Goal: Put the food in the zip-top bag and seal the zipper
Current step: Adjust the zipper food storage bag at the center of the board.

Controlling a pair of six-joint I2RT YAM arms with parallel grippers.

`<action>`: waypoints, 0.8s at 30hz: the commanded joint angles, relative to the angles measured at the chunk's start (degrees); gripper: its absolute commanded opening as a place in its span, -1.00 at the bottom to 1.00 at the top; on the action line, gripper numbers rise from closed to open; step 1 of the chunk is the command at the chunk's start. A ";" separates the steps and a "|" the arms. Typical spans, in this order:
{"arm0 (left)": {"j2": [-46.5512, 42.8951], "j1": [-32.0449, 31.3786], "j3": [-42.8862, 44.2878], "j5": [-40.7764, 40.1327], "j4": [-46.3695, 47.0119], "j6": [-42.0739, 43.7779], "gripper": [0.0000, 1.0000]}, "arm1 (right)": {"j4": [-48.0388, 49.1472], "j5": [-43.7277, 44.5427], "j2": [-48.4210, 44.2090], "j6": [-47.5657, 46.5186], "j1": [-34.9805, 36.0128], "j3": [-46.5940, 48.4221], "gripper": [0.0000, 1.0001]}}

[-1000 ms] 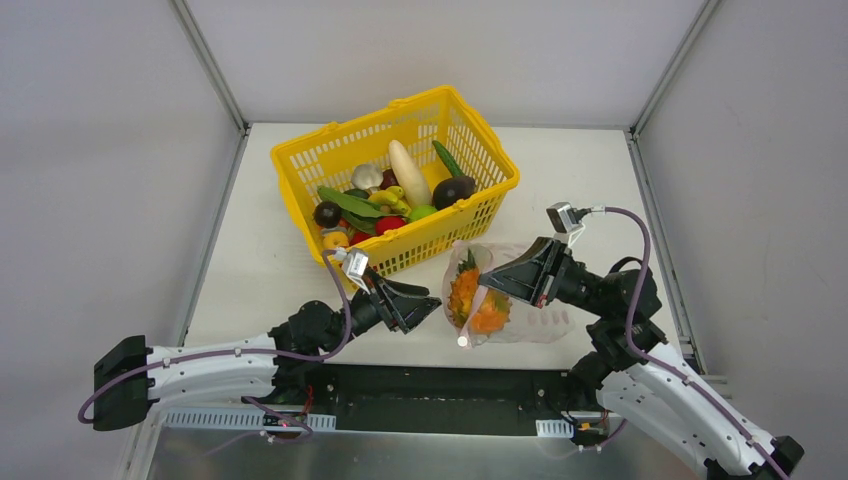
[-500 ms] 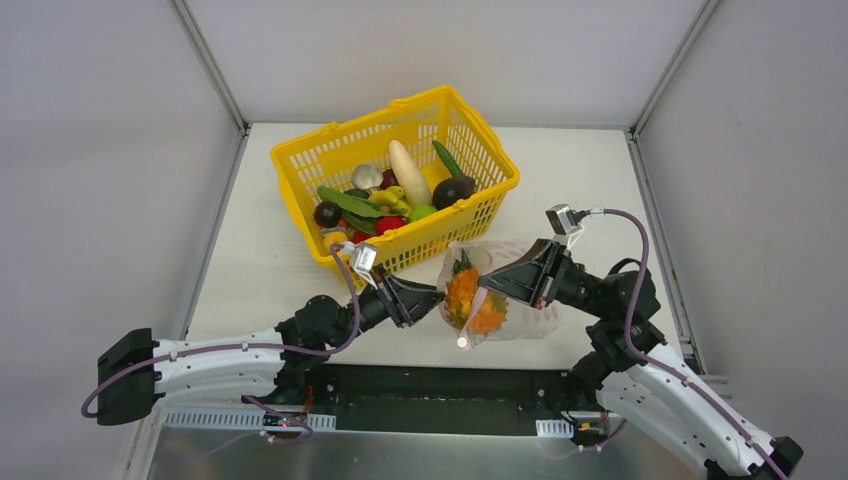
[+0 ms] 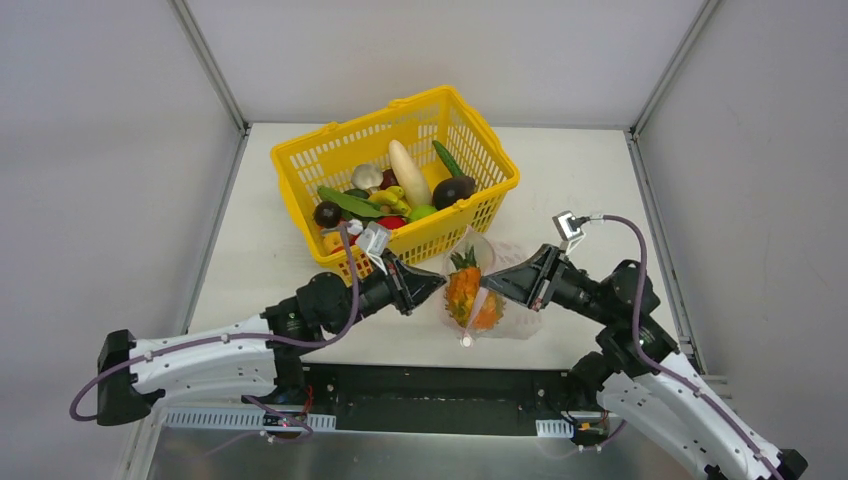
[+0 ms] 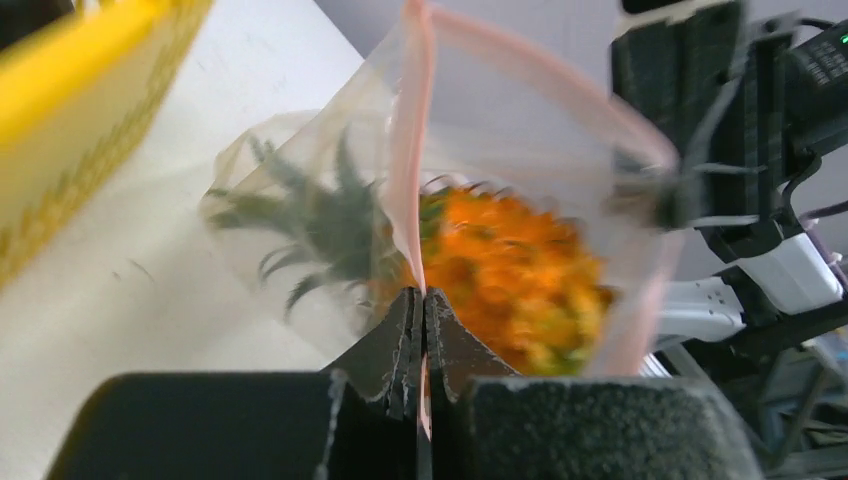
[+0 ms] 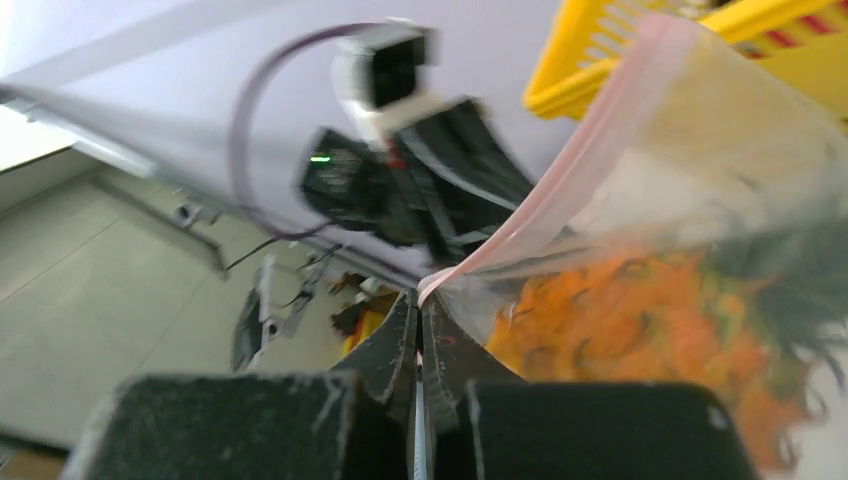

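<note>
Under zip-top bag, white table, grey walls.

Blocked: zip-top bag strung btwn left gripper & right gripper, basket crowding behind; open table far right.

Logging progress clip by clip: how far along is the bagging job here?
Done: one orange toy pineapple sits inside the clear plastic zip-top bag. In hand: left pincer and right pincer are each shut on the pinkish-red zipper strip, at opposite ends of the open mouth. To do: many toy fruits and vegetables lie in the yellow lattice basket, and the strip is unsealed.
</note>
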 commanded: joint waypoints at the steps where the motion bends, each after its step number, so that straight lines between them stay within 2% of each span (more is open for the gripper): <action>1: -1.51 1.18 16.73 -4.39 -24.19 12.27 -1.00 | -28.58 15.48 -1.81 -16.53 -0.13 11.25 -1.00; 3: 2.34 2.82 23.62 -3.34 -31.45 14.61 -1.00 | -38.49 25.13 -2.26 -19.71 -0.15 15.63 -1.00; 6: 9.41 4.89 32.58 0.38 -38.51 15.28 -1.00 | -44.06 33.51 -2.62 -22.05 -0.15 17.76 -1.00; 9: 15.49 5.01 41.36 2.23 -43.96 16.60 -1.00 | -46.28 33.34 -0.78 -22.89 -0.15 20.16 -0.99; 12: 19.08 5.01 46.40 3.82 -47.86 17.83 -1.00 | -46.08 31.62 0.52 -23.16 -0.14 21.63 -0.99; 18: 21.31 5.01 48.94 6.16 -47.29 18.69 -1.00 | -41.74 32.00 -3.64 -23.35 -0.14 20.91 -0.84; 20: 22.19 5.01 50.14 5.99 -48.36 19.34 -1.00 | -42.38 31.62 -3.50 -23.69 -0.15 21.38 -0.66; 24: 23.15 5.00 51.14 6.80 -48.47 19.66 -1.00 | -44.31 35.38 -3.32 -22.10 -0.15 20.72 -0.09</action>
